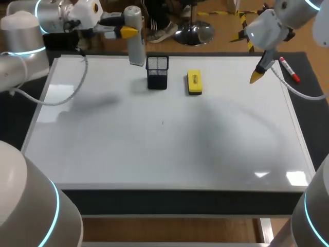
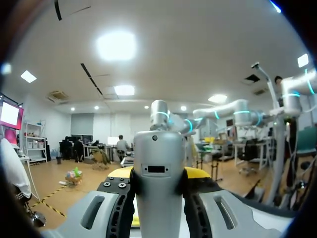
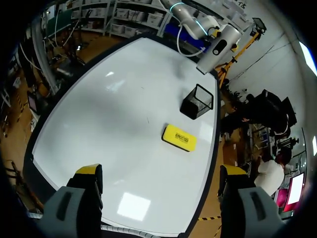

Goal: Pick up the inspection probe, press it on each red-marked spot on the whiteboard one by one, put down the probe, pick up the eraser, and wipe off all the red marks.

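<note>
Probe (image 1: 134, 36), a grey cylinder, gripped in the left fingers (image 1: 127, 32) and held roughly upright, long axis pointing down at the far edge of the whiteboard (image 1: 154, 149), just beside the black mesh holder (image 1: 157, 72). Clamped from both sides, yellow tips against its flanks. Hangs over the board's far left stretch, lower end well above the surface, not touching. Impossible to tell whether this is the pressing step or the putting-down one, with no red spot to be made out anywhere on the white surface, only a tiny dark speck near the middle. Yellow eraser (image 1: 194, 82) flat on the board on the other side of the holder, long axis running near to far, closer to the right fingers (image 1: 257, 77) than to the left. Those spread wide and empty, hovering over the board's far right corner, near a red marker (image 1: 289, 70) lying on the dark mat of the bench just off the board's edge. From the left wrist: only the probe (image 2: 158, 183) filling the gap between the fingers (image 2: 197, 173), and bits of the board low in the view. From the right wrist: nearly the whole whiteboard (image 3: 109, 124), the eraser (image 3: 179, 138) ahead of the open fingers (image 3: 88, 173), the mesh holder (image 3: 197, 101) beyond it, and the probe (image 3: 218, 47) past that in the other arm's grip.
</note>
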Tool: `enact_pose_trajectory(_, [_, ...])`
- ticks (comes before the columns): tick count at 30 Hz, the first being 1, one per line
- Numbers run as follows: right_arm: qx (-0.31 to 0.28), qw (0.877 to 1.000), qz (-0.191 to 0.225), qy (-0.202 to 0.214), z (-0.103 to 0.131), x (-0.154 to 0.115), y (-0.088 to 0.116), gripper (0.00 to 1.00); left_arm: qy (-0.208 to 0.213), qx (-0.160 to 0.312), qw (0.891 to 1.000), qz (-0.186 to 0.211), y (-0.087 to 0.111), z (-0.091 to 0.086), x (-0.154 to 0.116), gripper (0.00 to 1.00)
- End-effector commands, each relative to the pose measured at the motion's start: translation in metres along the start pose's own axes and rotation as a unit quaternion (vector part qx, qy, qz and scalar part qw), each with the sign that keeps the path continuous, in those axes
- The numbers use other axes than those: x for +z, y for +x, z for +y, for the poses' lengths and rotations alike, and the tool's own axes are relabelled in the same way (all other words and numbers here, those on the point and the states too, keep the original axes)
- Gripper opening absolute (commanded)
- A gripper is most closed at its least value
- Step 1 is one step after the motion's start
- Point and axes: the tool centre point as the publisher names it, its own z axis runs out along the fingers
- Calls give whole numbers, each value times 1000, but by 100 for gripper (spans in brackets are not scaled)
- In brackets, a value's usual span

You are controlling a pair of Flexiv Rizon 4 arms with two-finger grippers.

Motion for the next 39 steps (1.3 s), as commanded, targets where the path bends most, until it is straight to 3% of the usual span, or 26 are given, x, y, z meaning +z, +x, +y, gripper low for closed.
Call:
enact_pose_trajectory(1, [-1,1000,2,1,0,0,0,100,0,1,985,-172,-2,1,17,0])
enact_pose_trajectory(6, [-1,1000,2,1,0,0,0,100,2,7,982,-189,-14,9,25,0])
enact_pose_trajectory(15, [-1,1000,2,1,0,0,0,100,10,5,984,-179,-27,19,34,0])
enact_pose_trajectory(39, [-1,1000,2,1,0,0,0,100,10,0,993,-114,-64,43,38,0])
